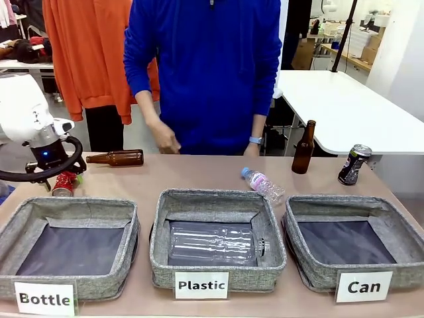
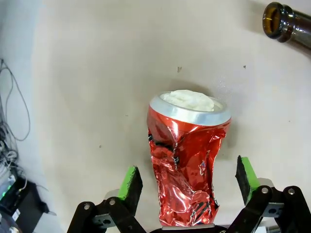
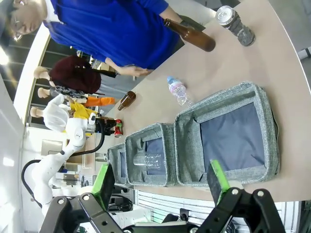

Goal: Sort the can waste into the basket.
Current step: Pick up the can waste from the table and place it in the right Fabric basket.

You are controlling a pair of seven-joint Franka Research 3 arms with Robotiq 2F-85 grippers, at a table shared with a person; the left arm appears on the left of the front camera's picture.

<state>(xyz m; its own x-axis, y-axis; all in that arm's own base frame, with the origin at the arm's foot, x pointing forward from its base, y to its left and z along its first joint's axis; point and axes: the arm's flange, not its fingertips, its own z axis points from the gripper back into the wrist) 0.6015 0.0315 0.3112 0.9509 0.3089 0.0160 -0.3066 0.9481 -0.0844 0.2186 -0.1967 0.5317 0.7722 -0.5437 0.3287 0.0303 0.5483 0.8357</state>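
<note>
I stood watching the left gripper [image 2: 188,178] poised over the crushed red metal can with silver ends [image 2: 187,160]. Its green pads [image 2: 130,182] were apart, one on each side of the can, and a strip of tan desk [image 2: 97,97] showed in both gaps, so neither pad touched it. The can's lower end showed just above the wrist view's bottom edge. In the upper right corner only the open neck of a brown glass bottle [image 2: 286,24] poked in.

From the front, that red can sat at the far left of the frame, behind the grey woven basket labelled "Bottle" [image 1: 73,207]. It showed below the arm's wrist and a black cable loop [image 1: 46,173], lying on its side.

The black metal can with a silver top [image 1: 354,163] was at the far right, tilted, on the desk beyond the shallow grey woven basket labelled "Can" [image 1: 338,202]. Its print was too small to read. The frame clipped that basket's right side.

The right gripper [image 3: 160,180] hung high over the desk, fingers wide apart with nothing between them.

The person in a blue sweater [image 1: 202,73] was cut off at the top of the frame.
</note>
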